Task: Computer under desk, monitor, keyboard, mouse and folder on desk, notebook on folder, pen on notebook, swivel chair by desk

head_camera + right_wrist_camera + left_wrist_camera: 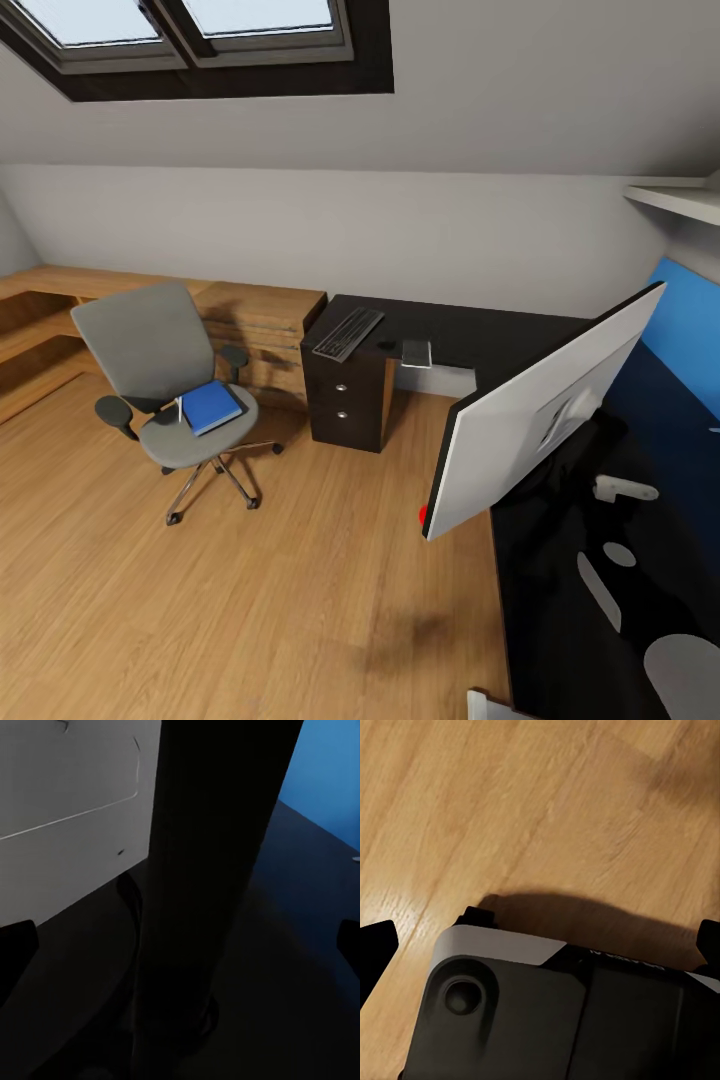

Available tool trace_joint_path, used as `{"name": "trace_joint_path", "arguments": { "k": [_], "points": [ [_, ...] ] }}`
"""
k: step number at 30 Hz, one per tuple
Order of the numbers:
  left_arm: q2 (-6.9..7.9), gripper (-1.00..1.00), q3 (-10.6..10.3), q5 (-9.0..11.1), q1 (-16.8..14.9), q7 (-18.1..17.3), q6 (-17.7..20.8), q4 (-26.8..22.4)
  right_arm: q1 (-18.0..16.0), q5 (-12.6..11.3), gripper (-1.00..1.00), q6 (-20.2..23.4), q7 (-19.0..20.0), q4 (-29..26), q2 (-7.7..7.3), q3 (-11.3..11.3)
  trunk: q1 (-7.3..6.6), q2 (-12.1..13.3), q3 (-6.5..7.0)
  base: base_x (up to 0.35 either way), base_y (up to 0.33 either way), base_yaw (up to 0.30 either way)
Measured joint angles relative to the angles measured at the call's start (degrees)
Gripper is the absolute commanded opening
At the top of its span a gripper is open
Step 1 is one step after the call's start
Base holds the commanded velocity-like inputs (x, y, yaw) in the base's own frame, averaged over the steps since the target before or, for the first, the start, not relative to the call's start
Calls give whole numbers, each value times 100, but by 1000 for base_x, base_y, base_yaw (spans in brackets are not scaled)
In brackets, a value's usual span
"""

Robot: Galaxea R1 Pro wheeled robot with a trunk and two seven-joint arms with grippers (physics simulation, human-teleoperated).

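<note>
The grey swivel chair (150, 370) stands on the floor left of the desk (480, 335), with the blue folder (211, 406) on its seat. On the desk's far wing lie the keyboard (347, 333), a small dark mouse (386, 346) and the grey notebook (416, 353). The monitor (540, 410) stands on the near wing, its pale back towards me and its red dot low. My right gripper (181, 945) is open, and the monitor's black stand post (202, 870) rises just ahead between its fingers. My left gripper (541, 949) hangs open over the floor. Computer and pen are out of view.
A dark drawer unit (347, 400) sits under the keyboard end. A light-wood dresser (262, 320) and low bench run along the wall behind the chair. The blue back panel (690, 330) borders the desk on the right. Wood floor (280, 600) lies between chair and desk.
</note>
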Motion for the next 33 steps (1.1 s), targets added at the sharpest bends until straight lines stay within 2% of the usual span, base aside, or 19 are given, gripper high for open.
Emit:
{"name": "trace_joint_path", "arguments": {
  "k": [27, 33],
  "points": [
    [0, 100, 16, 17, 0, 0, -15, 12, 0, 11, 100, -43, -4, 14, 9, 6, 0, 0, 0, 0, 0, 0],
    [0, 100, 16, 21, 0, 0, -201, 15, 7, 22, 100, -44, -4, 14, 24, 8, 0, 0, 0, 0, 0, 0]
  ]
}}
